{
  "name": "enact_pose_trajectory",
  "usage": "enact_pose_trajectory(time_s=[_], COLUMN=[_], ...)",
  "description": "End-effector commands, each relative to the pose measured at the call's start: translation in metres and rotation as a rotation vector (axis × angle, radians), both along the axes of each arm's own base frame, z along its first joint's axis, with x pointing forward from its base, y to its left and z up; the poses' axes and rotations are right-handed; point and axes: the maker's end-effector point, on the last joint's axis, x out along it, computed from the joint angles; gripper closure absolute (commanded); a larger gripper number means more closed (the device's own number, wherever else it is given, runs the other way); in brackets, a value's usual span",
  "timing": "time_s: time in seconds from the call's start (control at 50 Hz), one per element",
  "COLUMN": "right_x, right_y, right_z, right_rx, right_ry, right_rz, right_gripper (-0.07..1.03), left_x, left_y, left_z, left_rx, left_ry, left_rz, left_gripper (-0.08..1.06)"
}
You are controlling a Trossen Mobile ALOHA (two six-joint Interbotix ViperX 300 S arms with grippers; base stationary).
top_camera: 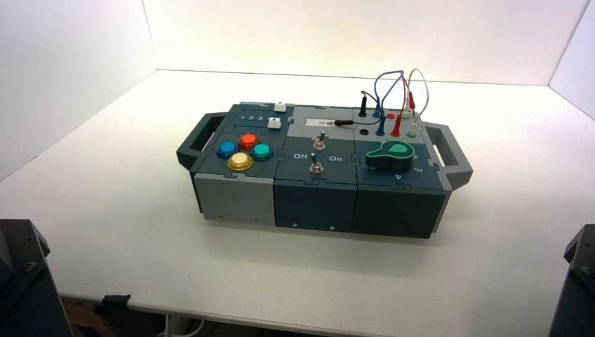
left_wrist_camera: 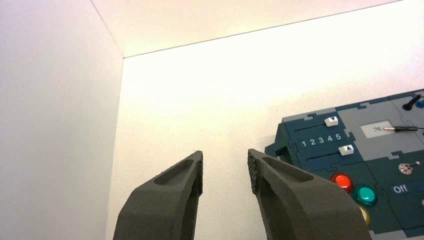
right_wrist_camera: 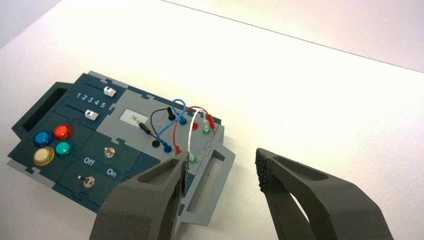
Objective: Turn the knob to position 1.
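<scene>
The knob (top_camera: 390, 156), dark teal with a bright green pointer top, sits on the right-hand section of the box (top_camera: 316, 200) in the high view. My right gripper (right_wrist_camera: 222, 170) is open wide and hovers off the box's right end, held back from its grey handle (right_wrist_camera: 207, 187). One of its fingers (right_wrist_camera: 150, 200) hides the knob in the right wrist view. My left gripper (left_wrist_camera: 225, 165) is open and empty, held back off the box's left end over the white table. Only dark arm parts (top_camera: 21, 281) show at the high view's lower corners.
On the box are blue, red, teal and yellow push buttons (top_camera: 242, 151), two white sliders (left_wrist_camera: 331, 121) beside the digits 1 to 5, two metal toggle switches (top_camera: 317, 156) marked Off and On, and plugged wires (top_camera: 396, 98). White walls enclose the table.
</scene>
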Motion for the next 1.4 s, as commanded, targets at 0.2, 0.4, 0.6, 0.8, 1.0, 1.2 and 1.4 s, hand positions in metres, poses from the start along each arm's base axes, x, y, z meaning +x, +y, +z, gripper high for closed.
enact_pose_trajectory(time_s=[0.2,0.4,0.6,0.8,1.0,1.2,1.4], right_x=[0.003,0.003,0.003,-0.012,-0.020,-0.026,-0.026], right_y=[0.002,0.002,0.008,0.041,0.063,0.084,0.090], right_z=[0.006,0.006,0.002,-0.026,-0.048,-0.041,-0.048], right_rx=[0.008,0.008,0.008,-0.064,-0.125,-0.095,-0.111], right_ry=[-0.009,-0.007,0.029,0.221,0.364,0.386,0.462], right_rz=[0.001,0.001,0.028,0.201,0.297,0.360,0.368], right_gripper=[0.27,0.27,0.32,0.39,0.58,0.85,0.88], left_x=[0.002,0.003,0.005,0.010,0.018,0.027,0.038], left_y=[-0.002,-0.003,-0.006,-0.011,-0.018,-0.024,-0.033], left_z=[0.007,0.008,0.006,-0.006,-0.022,-0.025,-0.018], left_rx=[-0.009,-0.010,-0.009,0.012,0.039,0.061,0.076], left_ry=[-0.015,-0.018,-0.017,0.031,0.112,0.179,0.213], left_rz=[-0.003,-0.005,-0.018,-0.037,-0.056,-0.066,-0.083], left_gripper=[0.49,0.49,0.49,0.49,0.49,0.49,0.49])
